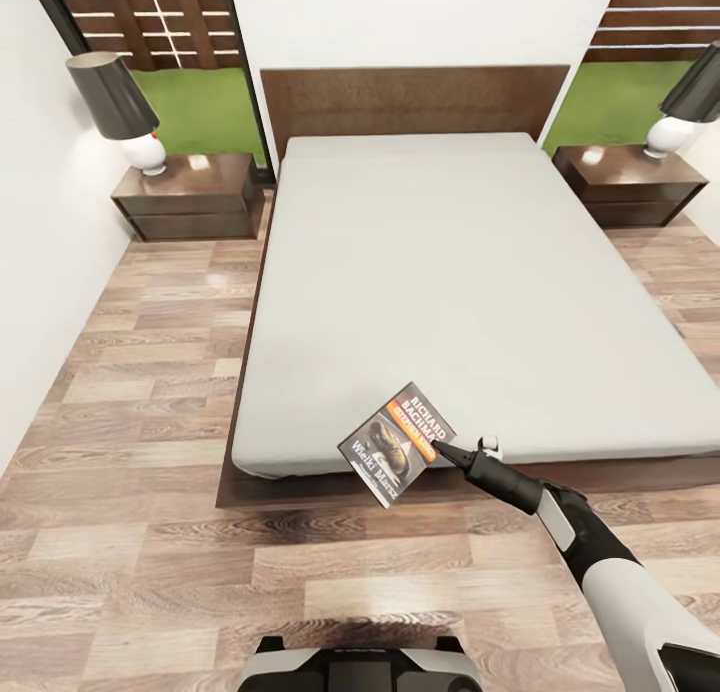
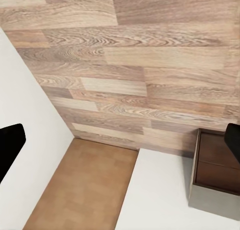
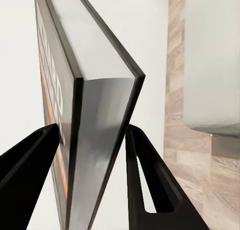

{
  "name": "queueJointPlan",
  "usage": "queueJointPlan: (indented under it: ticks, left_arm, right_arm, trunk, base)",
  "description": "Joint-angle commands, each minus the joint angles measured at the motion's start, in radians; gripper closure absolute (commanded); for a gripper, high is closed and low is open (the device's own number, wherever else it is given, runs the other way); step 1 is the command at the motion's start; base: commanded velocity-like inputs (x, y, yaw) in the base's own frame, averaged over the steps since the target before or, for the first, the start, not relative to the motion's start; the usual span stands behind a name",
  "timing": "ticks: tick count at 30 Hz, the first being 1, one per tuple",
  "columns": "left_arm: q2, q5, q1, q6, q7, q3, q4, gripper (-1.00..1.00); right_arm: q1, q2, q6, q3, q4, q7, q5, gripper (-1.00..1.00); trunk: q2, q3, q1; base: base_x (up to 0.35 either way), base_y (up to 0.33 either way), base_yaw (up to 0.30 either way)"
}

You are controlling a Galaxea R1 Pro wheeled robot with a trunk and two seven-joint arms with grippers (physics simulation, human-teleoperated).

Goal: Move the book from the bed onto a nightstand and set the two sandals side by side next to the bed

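The book [image 1: 396,444], dark with an orange band and white lettering, hangs over the foot edge of the light-grey bed [image 1: 420,272], one corner past the mattress. My right gripper [image 1: 440,454] is shut on its right edge. In the right wrist view the book's [image 3: 100,120] page-edge side stands between the black fingers [image 3: 30,160], with my right gripper [image 3: 92,135] pinching it. My left gripper [image 2: 120,140] is open over wood floor. One nightstand [image 1: 190,194] stands left of the headboard, another nightstand [image 1: 630,182] to its right. The sandals are out of view.
A lamp [image 1: 125,112] stands on the left nightstand and another lamp [image 1: 685,107] on the right one. A white wall [image 1: 40,272] bounds the left strip of plank floor [image 1: 150,392]. My base [image 1: 350,667] is at the bed's foot.
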Motion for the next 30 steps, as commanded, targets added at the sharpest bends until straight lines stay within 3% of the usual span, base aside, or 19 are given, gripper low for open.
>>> queueJointPlan:
  ticks: [1,30]
  left_arm:
    - [0.000,0.005,0.000,-0.003,0.003,-0.008,0.000,-1.00]
    - [-0.001,0.005,0.000,-0.004,0.003,-0.009,-0.001,-1.00]
  right_arm:
    - [0.000,0.001,0.009,-0.001,0.000,0.002,-0.003,1.00]
    - [0.000,0.015,0.007,-0.001,0.000,0.002,-0.002,1.00]
  trunk:
    - [-0.001,0.000,0.001]
    - [-0.001,0.045,0.001]
  base:
    - [0.000,0.000,0.000]
    - [0.000,0.000,0.000]
